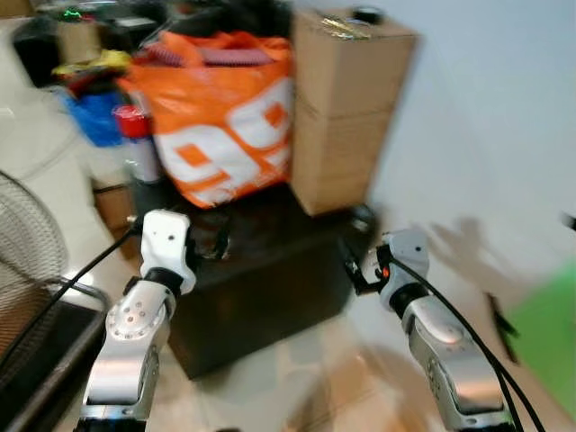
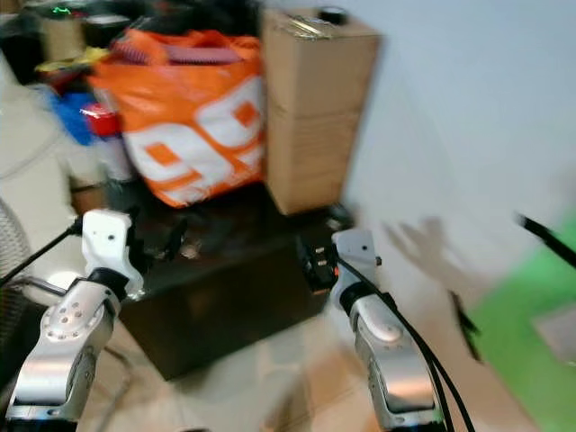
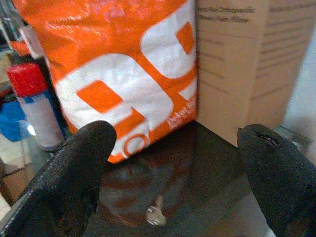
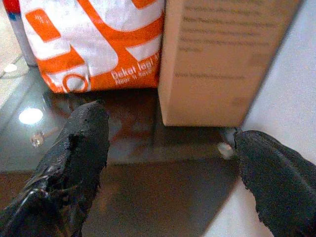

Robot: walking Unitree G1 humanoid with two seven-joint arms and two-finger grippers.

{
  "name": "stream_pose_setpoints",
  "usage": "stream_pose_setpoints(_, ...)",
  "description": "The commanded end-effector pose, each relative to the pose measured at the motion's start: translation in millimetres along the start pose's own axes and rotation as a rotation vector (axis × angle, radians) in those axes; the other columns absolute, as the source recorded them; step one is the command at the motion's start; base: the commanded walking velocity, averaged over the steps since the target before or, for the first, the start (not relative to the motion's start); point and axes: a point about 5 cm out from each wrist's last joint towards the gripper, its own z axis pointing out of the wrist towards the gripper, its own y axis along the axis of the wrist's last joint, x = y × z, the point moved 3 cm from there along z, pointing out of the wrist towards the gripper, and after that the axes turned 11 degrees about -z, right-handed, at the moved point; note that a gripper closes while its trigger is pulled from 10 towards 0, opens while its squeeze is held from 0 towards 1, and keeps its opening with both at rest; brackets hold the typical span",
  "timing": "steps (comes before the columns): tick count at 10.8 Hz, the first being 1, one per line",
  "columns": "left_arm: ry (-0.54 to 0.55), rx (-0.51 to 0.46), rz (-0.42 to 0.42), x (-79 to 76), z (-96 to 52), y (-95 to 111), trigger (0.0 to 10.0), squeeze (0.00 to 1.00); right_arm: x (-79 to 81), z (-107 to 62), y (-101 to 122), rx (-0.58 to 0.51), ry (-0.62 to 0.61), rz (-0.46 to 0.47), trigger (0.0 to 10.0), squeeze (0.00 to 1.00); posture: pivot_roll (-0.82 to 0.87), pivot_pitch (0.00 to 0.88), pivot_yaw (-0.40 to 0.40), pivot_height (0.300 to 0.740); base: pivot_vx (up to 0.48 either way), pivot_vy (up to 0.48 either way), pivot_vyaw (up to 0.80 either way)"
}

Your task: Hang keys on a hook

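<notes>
A small silvery metal object (image 3: 155, 215), possibly a key, lies on the dark glossy table top (image 3: 207, 187); it also glints in the right wrist view as a metal object (image 4: 38, 138). My left gripper (image 1: 214, 241) hovers over the table's left front edge, open, with nothing between its fingers (image 3: 86, 148). My right gripper (image 1: 356, 266) is at the table's right front corner, also open and empty, its fingers (image 4: 86, 133) spread wide. The head views are blurred. I cannot make out a hook for certain.
An orange and white bag (image 1: 225, 126) stands at the back of the table beside stacked cardboard boxes (image 1: 342, 108). A red-capped spray can (image 1: 135, 135) stands to the left. A fan grille (image 1: 27, 234) is at far left. A pale wall (image 1: 486, 117) rises on the right.
</notes>
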Motion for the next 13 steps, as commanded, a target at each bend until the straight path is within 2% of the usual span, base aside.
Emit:
stream_pose_setpoints(1,-0.043,-0.013,-0.004,-13.4,4.4,4.3,10.0,0.57,-13.2,-6.4,-9.9,0.032,-0.04,0.002,10.0,0.0,-0.03,0.0,0.001,0.74,0.368,0.0,0.0)
stream_pose_setpoints(9,-0.065,-0.004,-0.002,-17.2,4.2,2.0,10.0,0.57,-13.5,-9.5,-13.5,0.041,-0.043,-0.005,10.0,0.0,-0.04,0.0,0.003,0.74,0.366,0.0,0.0)
stream_pose_setpoints(10,-0.066,-0.002,-0.002,-17.4,3.5,1.3,10.0,0.56,-9.7,-9.1,-12.1,0.034,-0.011,-0.032,10.0,0.0,-0.04,0.0,0.002,0.74,0.368,0.0,0.0)
stream_pose_setpoints(13,-0.069,0.004,-0.009,-19.2,2.7,-0.7,10.0,0.56,-6.6,-12.9,-14.7,0.038,0.039,-0.069,10.0,0.0,-0.05,0.0,0.0,0.74,0.366,0.0,0.8)
